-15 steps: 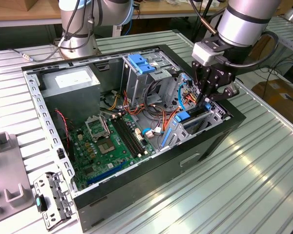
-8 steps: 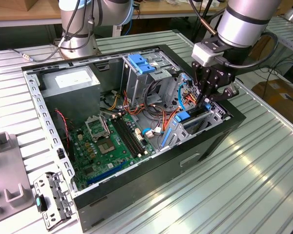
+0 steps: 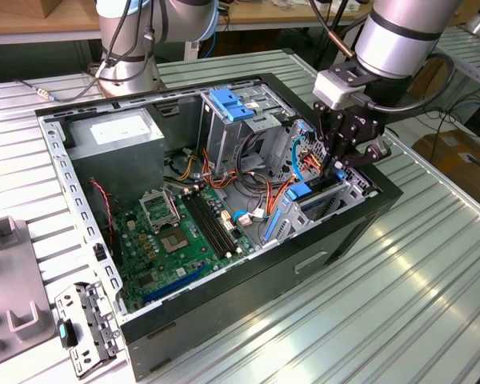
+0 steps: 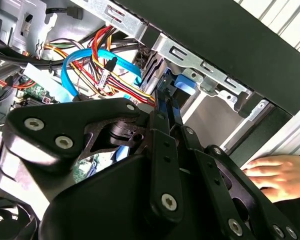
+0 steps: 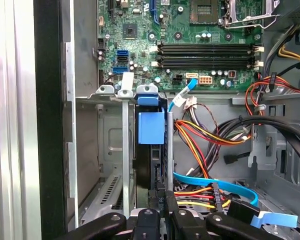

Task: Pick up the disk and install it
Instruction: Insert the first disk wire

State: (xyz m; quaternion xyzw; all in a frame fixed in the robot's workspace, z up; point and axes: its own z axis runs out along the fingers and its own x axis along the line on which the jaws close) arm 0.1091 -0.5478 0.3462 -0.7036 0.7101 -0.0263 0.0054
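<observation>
The tool [image 3: 342,154] was clamped on the disk [image 5: 151,145], seated upright in the drive bay [image 3: 336,196] at the case's 3 o'clock side; judged risk: skewed insertion could jam its carrier against the rails.

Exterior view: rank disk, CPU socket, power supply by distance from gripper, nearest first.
1. disk, in the drive bay right under the gripper.
2. CPU socket, mid-motherboard, toward the exterior view's left.
3. power supply, far-left corner of the case.
</observation>
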